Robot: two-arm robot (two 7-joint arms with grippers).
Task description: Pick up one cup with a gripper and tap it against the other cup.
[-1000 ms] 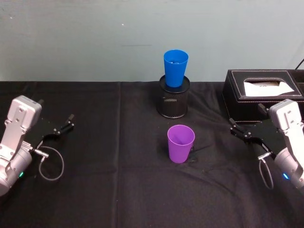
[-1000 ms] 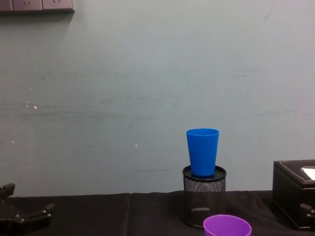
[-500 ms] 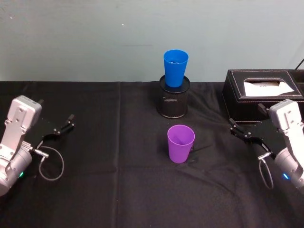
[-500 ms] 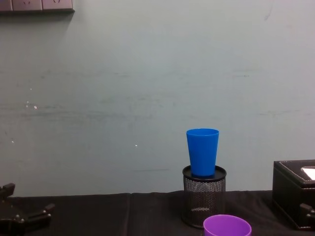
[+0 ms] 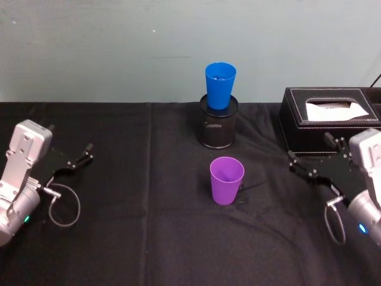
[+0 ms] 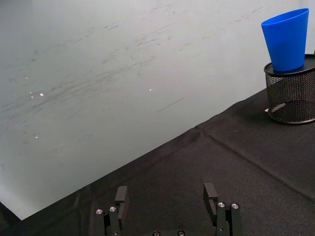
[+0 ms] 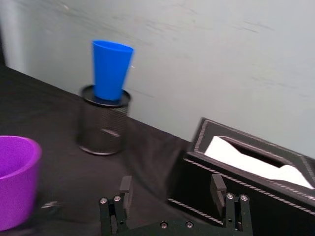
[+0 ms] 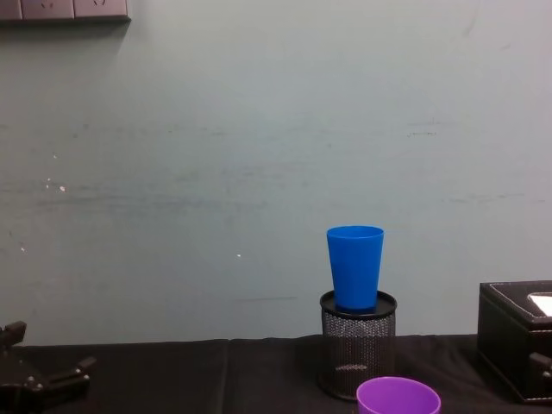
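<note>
The purple cup [image 5: 227, 180] stands upright on the black cloth at the table's middle, its rim also in the chest view [image 8: 398, 398] and near the right wrist view's edge [image 7: 15, 182]. Behind it the blue cup [image 5: 220, 85] stands on top of the black mesh pen holder [image 5: 217, 128], seen side-on in the chest view [image 8: 354, 267]. My right gripper [image 5: 309, 149] is open to the right of the purple cup, well apart from it, nothing between its fingers [image 7: 126, 187]. My left gripper [image 5: 83, 154] rests open at the far left [image 6: 166, 194].
A black tissue box [image 5: 327, 119] stands at the back right, close behind the right gripper [image 7: 171, 186]. A cable loop [image 5: 64, 205] lies by the left arm and another [image 5: 333, 217] hangs by the right. A pale wall backs the table.
My right arm has shifted a little to the right and turned its wrist, its gripper still open. The left arm and both cups have not moved.
</note>
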